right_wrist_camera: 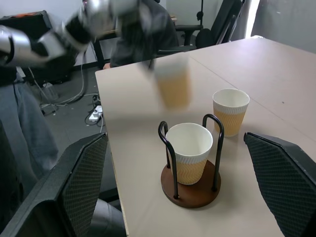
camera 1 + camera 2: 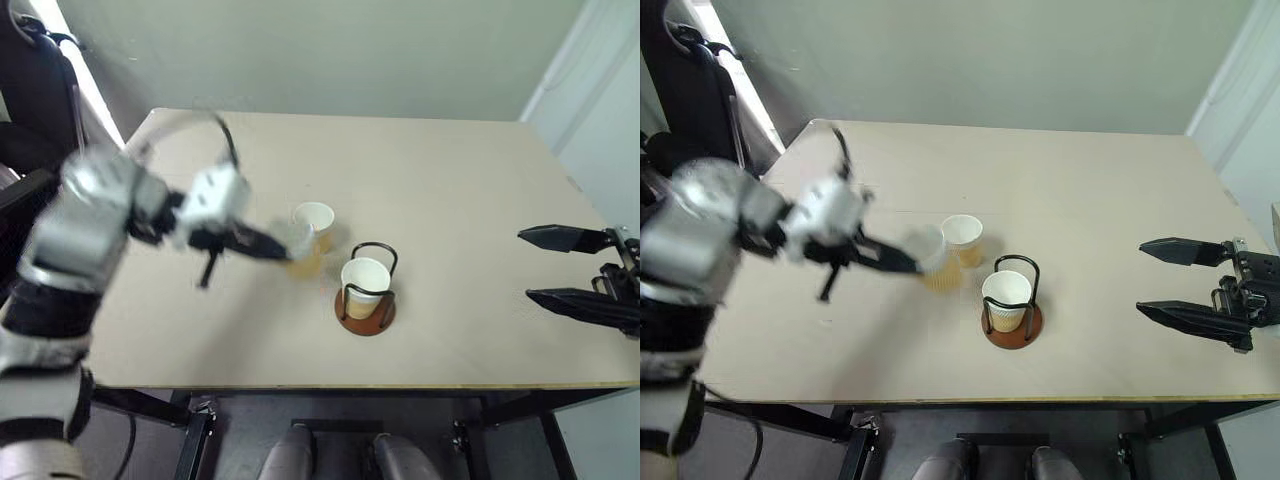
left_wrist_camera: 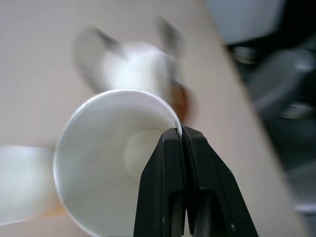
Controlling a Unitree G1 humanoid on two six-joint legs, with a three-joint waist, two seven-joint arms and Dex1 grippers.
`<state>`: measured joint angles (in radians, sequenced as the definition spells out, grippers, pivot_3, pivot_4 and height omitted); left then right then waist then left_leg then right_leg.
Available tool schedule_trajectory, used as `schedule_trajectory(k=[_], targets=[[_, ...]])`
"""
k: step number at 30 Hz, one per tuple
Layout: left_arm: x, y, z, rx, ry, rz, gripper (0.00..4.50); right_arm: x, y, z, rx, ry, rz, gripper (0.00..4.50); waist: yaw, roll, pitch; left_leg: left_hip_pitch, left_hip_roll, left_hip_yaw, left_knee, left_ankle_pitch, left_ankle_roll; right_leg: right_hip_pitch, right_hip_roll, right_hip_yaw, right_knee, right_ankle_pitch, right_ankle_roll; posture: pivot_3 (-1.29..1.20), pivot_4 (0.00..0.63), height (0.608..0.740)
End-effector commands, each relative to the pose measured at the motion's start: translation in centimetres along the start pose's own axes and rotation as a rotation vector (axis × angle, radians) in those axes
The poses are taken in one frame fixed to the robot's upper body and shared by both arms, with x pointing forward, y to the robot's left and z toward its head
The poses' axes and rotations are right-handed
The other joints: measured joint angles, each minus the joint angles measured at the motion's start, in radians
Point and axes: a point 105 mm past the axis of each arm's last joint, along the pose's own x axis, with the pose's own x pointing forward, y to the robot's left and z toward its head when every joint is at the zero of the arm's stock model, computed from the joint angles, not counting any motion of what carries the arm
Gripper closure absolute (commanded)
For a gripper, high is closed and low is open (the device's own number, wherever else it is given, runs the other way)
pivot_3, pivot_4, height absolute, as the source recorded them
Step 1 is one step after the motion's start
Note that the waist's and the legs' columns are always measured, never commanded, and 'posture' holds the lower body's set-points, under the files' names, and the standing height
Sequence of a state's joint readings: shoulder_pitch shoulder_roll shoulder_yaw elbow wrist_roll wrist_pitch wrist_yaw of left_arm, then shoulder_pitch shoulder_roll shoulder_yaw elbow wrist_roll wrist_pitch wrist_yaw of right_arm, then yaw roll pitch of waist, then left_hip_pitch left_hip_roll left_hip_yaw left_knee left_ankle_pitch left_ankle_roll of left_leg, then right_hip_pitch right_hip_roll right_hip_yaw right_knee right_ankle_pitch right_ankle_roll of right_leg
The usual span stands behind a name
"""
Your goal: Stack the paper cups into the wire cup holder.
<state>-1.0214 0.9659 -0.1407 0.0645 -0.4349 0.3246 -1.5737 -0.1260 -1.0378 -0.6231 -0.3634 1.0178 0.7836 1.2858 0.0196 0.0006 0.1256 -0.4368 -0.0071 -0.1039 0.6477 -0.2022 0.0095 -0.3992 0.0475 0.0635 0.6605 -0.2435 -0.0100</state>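
**K:** Beige tabletop [image 2: 470, 190], grey wall behind, office chairs off the left edge. Wire cup holder [image 2: 366, 290] sits near-centre with one paper cup [image 2: 365, 284] already seated upright inside the loops. Second cup [image 2: 314, 225] stands on the tabletop just left and far of the holder.

**M:** Third one?

**K:** Held cup [image 2: 936, 262] is in the left pincer [image 2: 912, 262], off the tabletop, just left of the standing cup. Left pincer is clenched on the rim: one finger inside, one outside, per the wrist view [image 3: 183, 136]. Right pincer [image 2: 1160, 280] hangs released, jaws wide, well apart on the right.

**M:** Risks?

**K:** Main one is the grip. It's a thin pinch on one spot of a soft paper rim. I'd expect the cup to swing or tilt on that pinch, so its bottom may not line up with the seated cup's mouth.

**M:** And the standing cup?

**K:** Right beside the travel path. A low pass could clip it and knock it over, or roll it off.

**M:** Holder itself?

**K:** Wire loops stand a bit taller than the seated cup. A tilted cup could catch a loop on the way down and drag or tip the light base. Squeezing also may dent the rim, making nesting jam.

**M:** So come in high, drop straight.

**K:** My read too.
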Motion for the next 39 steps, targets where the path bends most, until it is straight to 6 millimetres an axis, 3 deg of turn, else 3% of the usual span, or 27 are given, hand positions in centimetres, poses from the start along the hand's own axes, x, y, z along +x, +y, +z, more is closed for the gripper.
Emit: schedule_trajectory(k=[1,3,5,13,25,39], targets=[[0.4,2.1,4.5,0.140,-0.105,-0.056,4.46,0.1,0.2,1.0,-0.071,-0.001,-0.007,0.00,0.004,0.000,0.000,-0.001,0.000,0.000,0.000,0.000,0.000,0.000,0.000,0.000,-0.001,0.000,0.001,0.00,0.150,0.740],[1.5,2.5,6.4,0.190,-0.171,-0.111,4.46,0.3,0.0,1.0,-0.077,-0.004,-0.016,0.00,0.008,0.000,0.000,-0.002,0.000,0.000,0.001,0.000,0.001,-0.001,0.000,0.000,-0.002,0.001,0.002,0.00,0.150,0.740],[2.9,2.0,6.8,0.200,-0.192,-0.186,4.46,0.4,0.0,0.9,-0.079,-0.002,-0.021,0.00,0.007,0.001,0.000,-0.003,0.000,0.001,0.001,-0.002,0.003,0.000,0.000,0.001,-0.005,0.002,0.004,0.00,0.150,0.740],[6.3,-1.3,5.3,0.247,-0.135,-0.414,4.46,0.3,0.3,0.9,-0.085,0.009,-0.048,0.00,0.001,0.002,0.001,-0.004,0.001,0.006,0.001,-0.005,0.004,0.000,0.000,0.002,-0.008,0.001,0.009,0.00,0.150,0.740],[7.8,-2.1,3.1,0.310,-0.057,-0.467,4.46,0.2,0.4,0.9,-0.087,0.022,-0.069,0.00,0.003,0.002,0.001,-0.004,0.001,0.006,0.008,-0.007,0.008,0.002,0.000,0.004,-0.010,0.003,0.012,0.00,0.150,0.740],[8.8,-2.7,2.7,0.338,-0.036,-0.493,4.46,-0.1,0.6,0.8,-0.092,0.032,-0.083,0.00,0.002,0.003,0.001,-0.007,0.001,0.006,0.017,-0.010,0.012,0.004,0.000,0.004,-0.010,0.005,0.015,0.00,0.150,0.740]])
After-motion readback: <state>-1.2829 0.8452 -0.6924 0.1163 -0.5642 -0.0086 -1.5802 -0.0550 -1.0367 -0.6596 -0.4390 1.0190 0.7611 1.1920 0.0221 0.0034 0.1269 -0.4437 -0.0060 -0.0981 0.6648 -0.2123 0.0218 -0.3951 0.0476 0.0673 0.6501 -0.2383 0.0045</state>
